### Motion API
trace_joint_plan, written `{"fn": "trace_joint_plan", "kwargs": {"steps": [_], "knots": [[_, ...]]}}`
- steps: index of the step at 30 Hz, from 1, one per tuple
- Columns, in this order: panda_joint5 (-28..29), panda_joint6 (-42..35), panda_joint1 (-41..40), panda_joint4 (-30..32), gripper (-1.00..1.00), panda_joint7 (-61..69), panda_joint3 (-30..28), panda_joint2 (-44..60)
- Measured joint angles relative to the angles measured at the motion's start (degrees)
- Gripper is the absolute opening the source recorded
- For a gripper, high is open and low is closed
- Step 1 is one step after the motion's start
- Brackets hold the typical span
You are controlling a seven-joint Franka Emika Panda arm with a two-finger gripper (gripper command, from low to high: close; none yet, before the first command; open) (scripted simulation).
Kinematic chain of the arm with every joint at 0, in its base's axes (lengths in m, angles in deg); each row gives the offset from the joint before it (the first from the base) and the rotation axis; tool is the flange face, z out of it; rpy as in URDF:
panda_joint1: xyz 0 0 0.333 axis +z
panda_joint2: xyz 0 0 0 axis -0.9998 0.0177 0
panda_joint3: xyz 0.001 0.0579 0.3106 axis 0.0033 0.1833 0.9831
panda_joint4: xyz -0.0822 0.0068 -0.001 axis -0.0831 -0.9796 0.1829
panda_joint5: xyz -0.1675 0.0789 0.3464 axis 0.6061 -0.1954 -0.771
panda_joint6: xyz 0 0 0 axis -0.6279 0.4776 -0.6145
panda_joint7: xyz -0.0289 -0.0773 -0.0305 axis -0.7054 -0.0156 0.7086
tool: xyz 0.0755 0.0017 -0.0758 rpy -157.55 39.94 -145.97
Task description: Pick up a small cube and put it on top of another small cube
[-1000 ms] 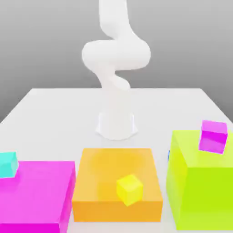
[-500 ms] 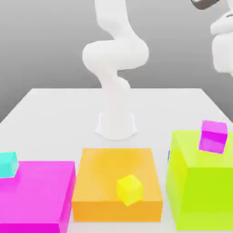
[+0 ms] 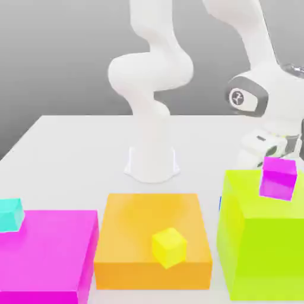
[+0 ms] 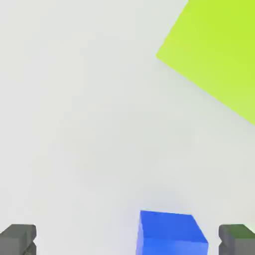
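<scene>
The white arm's two-finger gripper (image 4: 127,240) hangs above the white tabletop (image 3: 77,154) with its jaws spread wide and nothing between them; the two dark grey fingertips (image 4: 18,240) stand well apart in the hand view. The small solid bright blue cube (image 4: 171,233) lies on the table below the gripper, between the two fingertips but closer to one of them, not touched by either. Beyond the blue cube in the hand view, one corner of the large lime-green block (image 4: 214,55) shows, well apart from the fingers.

In the exterior view the white hand (image 3: 267,139) sits behind the lime-green block, toward the exterior view's right, just above and behind the small glossy magenta-purple cube (image 3: 278,177). That cube rests tilted on the lime-green block's top, near its far edge. A thin sliver of blue shows at the block's edge on the exterior view's left side, low by the table.

Farther from the gripper, toward the exterior view's left, a small yellow cube (image 3: 169,247) sits on a flat orange block (image 3: 130,237), and a small cyan cube (image 3: 10,214) rests at the far corner of a large flat magenta block (image 3: 47,255).
</scene>
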Motion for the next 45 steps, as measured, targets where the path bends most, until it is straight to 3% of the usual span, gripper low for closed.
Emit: {"fn": "trace_joint_plan", "kwargs": {"steps": [4, 6, 10, 14, 20, 21, 28, 34, 39, 45], "knots": [[-6.42, 8.35, 2.22, 6.87, 0.0, 1.87, -1.06, -2.61], [-6.19, 10.54, 1.97, 7.08, 0.0, 1.7, -1.06, -1.03], [0.03, 14.43, 1.54, 6.21, 0.0, -2.11, -3.1, 3.62], [7.54, 18.25, 7.91, 5.25, 0.0, -7.18, -11.62, 8.31], [8.71, 23.98, 18.93, 4.44, 0.0, -8.71, -22.45, 14.95], [8.34, 24.9, 20.34, 4.4, -1.0, -8.68, -23.57, 16.01], [8.42, 25.2, 20.78, 4.37, -1.0, -8.83, -23.97, 16.29], [7.54, 20.26, 13.19, 4.92, -1.0, -7.33, -16.73, 10.51], [-0.09, 15.43, 9.42, 5.98, -1.0, -2.01, -10.57, 4.72], [-3.71, 9.94, 10.77, 7.81, -1.0, -0.32, -10.31, -2.37]]}}
